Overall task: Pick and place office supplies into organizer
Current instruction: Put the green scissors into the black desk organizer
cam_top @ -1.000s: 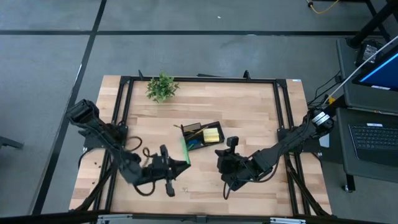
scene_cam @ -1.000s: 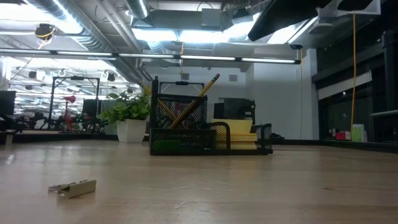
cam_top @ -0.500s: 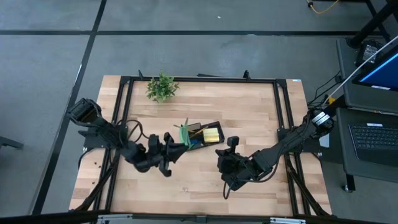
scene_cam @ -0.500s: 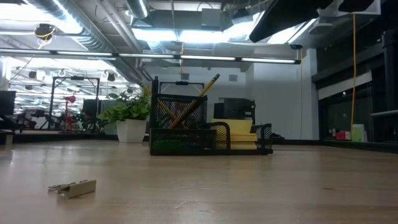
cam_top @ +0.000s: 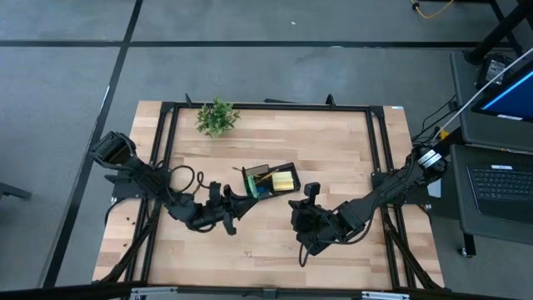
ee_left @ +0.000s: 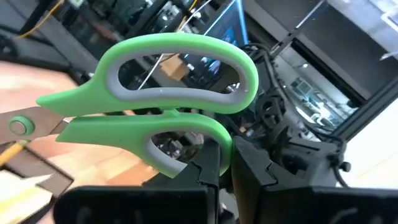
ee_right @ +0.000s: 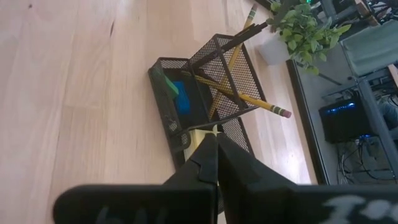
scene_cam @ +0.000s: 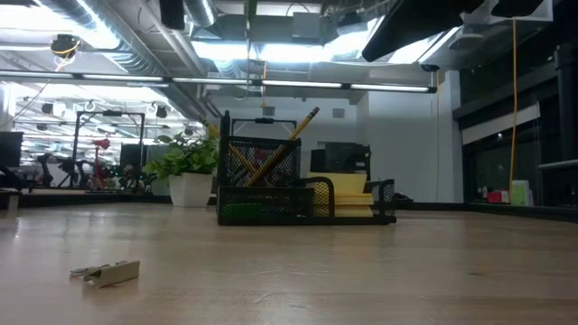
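Where left tool (ee_left: 225, 163) grips scissors (ee_left: 168, 93), blades cut off.

A wooden worktop (cam_top: 333, 150) is seen, edged by black rails (cam_top: 166, 133). On it stand a mesh organizer (cam_top: 268, 182) near the middle and a potted plant (cam_top: 216, 116) at a far corner. A small clip (scene_cam: 107, 271) lies apart, nearer the front edge.

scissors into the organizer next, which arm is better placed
Left. Its gripper is shut on the green-handled scissors, right beside the organizer. The right gripper is shut and holds nothing.
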Controlling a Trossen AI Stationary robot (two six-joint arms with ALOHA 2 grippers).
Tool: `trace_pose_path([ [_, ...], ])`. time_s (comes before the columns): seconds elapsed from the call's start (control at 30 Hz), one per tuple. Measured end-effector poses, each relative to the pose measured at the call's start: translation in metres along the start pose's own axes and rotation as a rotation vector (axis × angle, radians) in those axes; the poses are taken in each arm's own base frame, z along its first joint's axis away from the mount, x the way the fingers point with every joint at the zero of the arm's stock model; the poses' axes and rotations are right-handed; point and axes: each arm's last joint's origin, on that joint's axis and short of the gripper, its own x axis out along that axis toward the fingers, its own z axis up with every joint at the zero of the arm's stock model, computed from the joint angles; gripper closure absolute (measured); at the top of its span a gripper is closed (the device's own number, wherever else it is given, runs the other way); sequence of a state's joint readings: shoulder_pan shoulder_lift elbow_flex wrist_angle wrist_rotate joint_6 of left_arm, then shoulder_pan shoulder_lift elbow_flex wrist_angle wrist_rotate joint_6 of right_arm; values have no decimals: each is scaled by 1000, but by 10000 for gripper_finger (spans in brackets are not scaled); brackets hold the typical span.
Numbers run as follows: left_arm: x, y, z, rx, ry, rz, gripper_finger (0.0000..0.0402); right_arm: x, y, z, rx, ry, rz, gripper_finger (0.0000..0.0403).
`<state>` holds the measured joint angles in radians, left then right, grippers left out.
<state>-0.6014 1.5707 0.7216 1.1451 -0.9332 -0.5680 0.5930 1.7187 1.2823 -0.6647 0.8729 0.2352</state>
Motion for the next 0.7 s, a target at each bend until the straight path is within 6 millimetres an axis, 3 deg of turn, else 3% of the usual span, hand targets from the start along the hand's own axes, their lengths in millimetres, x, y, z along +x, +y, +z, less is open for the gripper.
trace_pose_path([
  [0.23, 0, 5, -8, -27, 18, 44, 387, 0, 0, 0, 16, 1, 1, 398],
  [0.47, 4, 19, -33, -81, 13, 64, 387, 0, 0, 0, 16, 2, 0, 398],
  [0.7, 11, 27, -37, -146, -49, 56, 387, 0, 0, 0, 16, 2, 1, 398],
])
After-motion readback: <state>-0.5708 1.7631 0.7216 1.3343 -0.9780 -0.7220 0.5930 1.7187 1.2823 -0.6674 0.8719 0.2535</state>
